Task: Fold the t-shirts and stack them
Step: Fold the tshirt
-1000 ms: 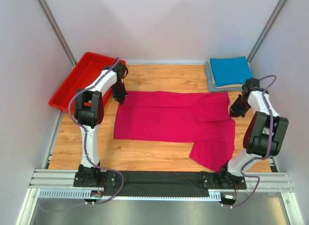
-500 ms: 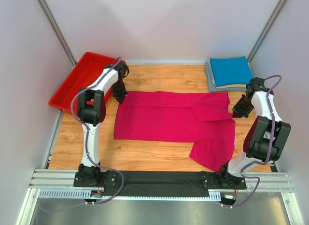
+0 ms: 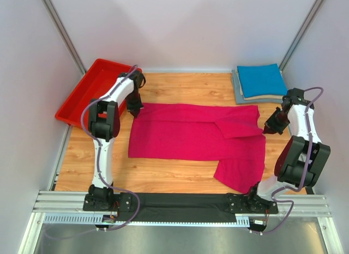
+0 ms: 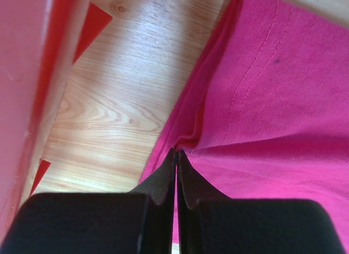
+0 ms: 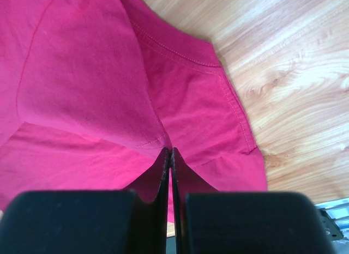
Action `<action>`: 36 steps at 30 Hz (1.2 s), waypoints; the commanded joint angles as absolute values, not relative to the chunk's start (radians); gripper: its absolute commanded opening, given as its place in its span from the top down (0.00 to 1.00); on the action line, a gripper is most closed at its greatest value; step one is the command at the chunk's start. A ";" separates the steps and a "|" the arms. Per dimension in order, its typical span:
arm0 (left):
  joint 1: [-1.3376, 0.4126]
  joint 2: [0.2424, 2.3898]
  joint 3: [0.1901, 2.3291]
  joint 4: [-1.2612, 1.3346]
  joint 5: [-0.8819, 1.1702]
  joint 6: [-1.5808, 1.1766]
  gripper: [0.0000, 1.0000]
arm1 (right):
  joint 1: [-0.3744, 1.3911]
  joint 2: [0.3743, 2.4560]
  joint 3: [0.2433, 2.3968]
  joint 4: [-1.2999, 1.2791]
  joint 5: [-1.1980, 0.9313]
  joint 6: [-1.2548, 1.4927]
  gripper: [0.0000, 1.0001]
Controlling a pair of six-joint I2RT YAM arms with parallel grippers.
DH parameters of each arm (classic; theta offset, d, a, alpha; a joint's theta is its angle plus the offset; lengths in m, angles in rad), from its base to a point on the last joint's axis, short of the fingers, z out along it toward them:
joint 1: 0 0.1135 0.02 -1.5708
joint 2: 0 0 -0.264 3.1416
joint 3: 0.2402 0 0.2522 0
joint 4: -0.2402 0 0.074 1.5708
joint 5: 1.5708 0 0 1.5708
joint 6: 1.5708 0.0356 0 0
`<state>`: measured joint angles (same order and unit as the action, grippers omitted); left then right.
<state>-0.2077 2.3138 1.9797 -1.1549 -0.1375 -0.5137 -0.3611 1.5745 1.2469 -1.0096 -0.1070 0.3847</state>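
Note:
The magenta-pink t-shirt point(image 3: 191, 135) lies spread flat across the middle of the table, with one sleeve folded inward at its right end. My left gripper point(image 3: 134, 109) is shut on the shirt's back left corner; in the left wrist view the gripper point(image 4: 176, 153) pinches a bunched edge of the shirt point(image 4: 272, 101). My right gripper point(image 3: 269, 128) is shut on the shirt's right edge; in the right wrist view the gripper point(image 5: 169, 151) pinches a fold of the shirt point(image 5: 82, 90). The folded blue t-shirt point(image 3: 262, 79) lies on the folded grey one point(image 3: 237, 88) at the back right.
A red plastic bin point(image 3: 82, 93) stands at the back left, close beside my left arm; its wall shows in the left wrist view point(image 4: 27, 74). White walls close in on both sides and behind. Bare wooden table point(image 3: 180, 180) shows in front of the shirt.
My right gripper has risen a little and shifted slightly right. My left gripper has shifted slightly back and left, still at the shirt's corner.

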 commanded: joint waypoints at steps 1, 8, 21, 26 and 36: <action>-0.198 2.321 2.026 -1.186 -0.173 -0.488 1.00 | -0.380 1.523 1.278 -1.043 -0.126 0.380 1.00; -0.196 2.333 2.039 -1.192 -0.163 -0.486 1.00 | -0.388 1.503 1.255 -1.045 -0.150 0.393 1.00; -0.196 2.342 2.036 -1.200 -0.187 -0.468 1.00 | -0.388 1.454 1.186 -1.055 -0.120 0.405 1.00; -0.196 2.345 2.036 -1.203 -0.196 -0.465 1.00 | -0.390 1.436 1.166 -1.058 -0.100 0.397 1.00; -0.196 2.342 2.029 -1.206 -0.206 -0.460 1.00 | -0.393 1.411 1.169 -1.072 -0.086 0.388 1.00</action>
